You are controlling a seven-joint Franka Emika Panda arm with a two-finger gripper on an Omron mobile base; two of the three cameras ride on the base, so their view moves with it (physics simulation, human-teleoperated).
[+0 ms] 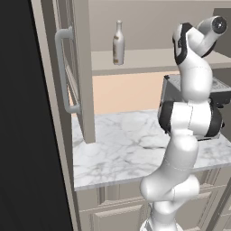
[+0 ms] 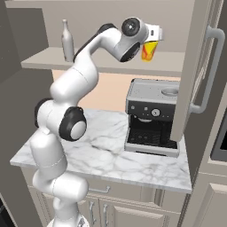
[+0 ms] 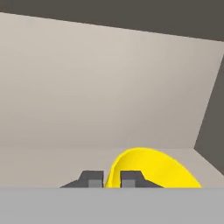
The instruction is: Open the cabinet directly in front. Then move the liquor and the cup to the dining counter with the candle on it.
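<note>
End effector [image 3: 108, 178] clamped on cup [image 2: 150, 50] rim, liquor [image 1: 118, 43] well apart, coffee machine [image 2: 153, 116] below.

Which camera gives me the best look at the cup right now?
The right base view: the cup shows its yellow side and red-orange mark, tilted at the hand above the cabinet shelf. The hand view shows only its yellow rim beside the fingers.

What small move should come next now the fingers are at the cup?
Probably lift the cup slightly off the cabinet shelf and draw it back. The gripper looks shut on its rim, both doors stand open, and the liquor remains on the shelf.
</note>
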